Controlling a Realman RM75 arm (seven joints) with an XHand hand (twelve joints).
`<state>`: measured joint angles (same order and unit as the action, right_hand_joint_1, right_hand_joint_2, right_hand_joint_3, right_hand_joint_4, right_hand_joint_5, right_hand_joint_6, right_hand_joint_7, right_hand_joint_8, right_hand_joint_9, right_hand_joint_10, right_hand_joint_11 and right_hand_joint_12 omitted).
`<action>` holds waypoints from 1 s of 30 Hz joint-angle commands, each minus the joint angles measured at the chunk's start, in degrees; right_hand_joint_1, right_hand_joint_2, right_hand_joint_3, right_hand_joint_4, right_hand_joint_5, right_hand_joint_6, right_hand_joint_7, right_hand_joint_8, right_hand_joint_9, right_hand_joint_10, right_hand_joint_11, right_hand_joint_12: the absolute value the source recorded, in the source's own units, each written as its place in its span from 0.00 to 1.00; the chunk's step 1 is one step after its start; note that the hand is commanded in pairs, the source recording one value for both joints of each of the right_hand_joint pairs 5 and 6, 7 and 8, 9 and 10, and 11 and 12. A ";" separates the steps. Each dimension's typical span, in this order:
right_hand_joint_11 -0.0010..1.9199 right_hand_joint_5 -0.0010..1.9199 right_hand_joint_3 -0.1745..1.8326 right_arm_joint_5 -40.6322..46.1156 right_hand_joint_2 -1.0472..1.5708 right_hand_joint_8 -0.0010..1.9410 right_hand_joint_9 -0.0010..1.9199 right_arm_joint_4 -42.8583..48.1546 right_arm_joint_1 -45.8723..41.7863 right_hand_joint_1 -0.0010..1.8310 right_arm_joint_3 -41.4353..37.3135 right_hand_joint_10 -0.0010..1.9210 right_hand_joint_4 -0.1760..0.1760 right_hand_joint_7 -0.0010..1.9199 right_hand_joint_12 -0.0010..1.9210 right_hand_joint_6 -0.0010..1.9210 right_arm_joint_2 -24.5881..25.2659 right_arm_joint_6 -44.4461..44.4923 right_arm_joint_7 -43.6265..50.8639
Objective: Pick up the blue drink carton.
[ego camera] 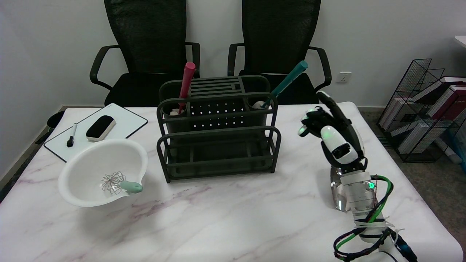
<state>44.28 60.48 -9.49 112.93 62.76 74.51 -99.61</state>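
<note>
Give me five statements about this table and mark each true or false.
1. A whisk lies in the white bowl. True.
2. The right hand holds a blue carton. False: it holds nothing, and no carton shows.
3. A red-handled tool stands in the rack's left cup. True.
4. The eraser sits in the bowl. False: it rests on the whiteboard.
5. The hand is right of the rack. True.

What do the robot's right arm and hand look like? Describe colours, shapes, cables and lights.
The right hand has glossy white shells over black parts, with a green light glowing on its back. The right arm has a shiny silver cylindrical wrist section with another green light, then white segments. Green and black cables loop loosely alongside.
</note>
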 commanded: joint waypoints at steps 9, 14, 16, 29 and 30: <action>0.28 0.13 0.69 6.44 0.41 0.33 0.30 -8.73 12.78 0.58 -4.29 0.30 0.50 0.33 0.28 0.13 -1.67 -12.36 3.29; 0.22 0.11 0.69 6.44 0.37 0.29 0.26 -16.68 19.21 0.58 -3.73 0.26 0.50 0.29 0.22 0.11 0.40 -12.69 2.37; 0.21 0.11 0.69 6.44 0.35 0.27 0.25 -19.29 20.74 0.59 -3.57 0.25 0.50 0.28 0.21 0.11 0.97 -12.69 1.03; 0.14 0.07 0.69 6.44 0.29 0.24 0.21 -24.08 28.10 0.59 -1.78 0.21 0.50 0.24 0.14 0.07 3.98 -17.90 -0.88; 0.14 0.06 0.69 6.30 0.28 0.23 0.20 -24.12 28.54 0.59 -1.65 0.20 0.50 0.24 0.14 0.06 4.24 -17.89 -0.95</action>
<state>50.21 44.05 8.07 109.83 63.50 62.66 -98.75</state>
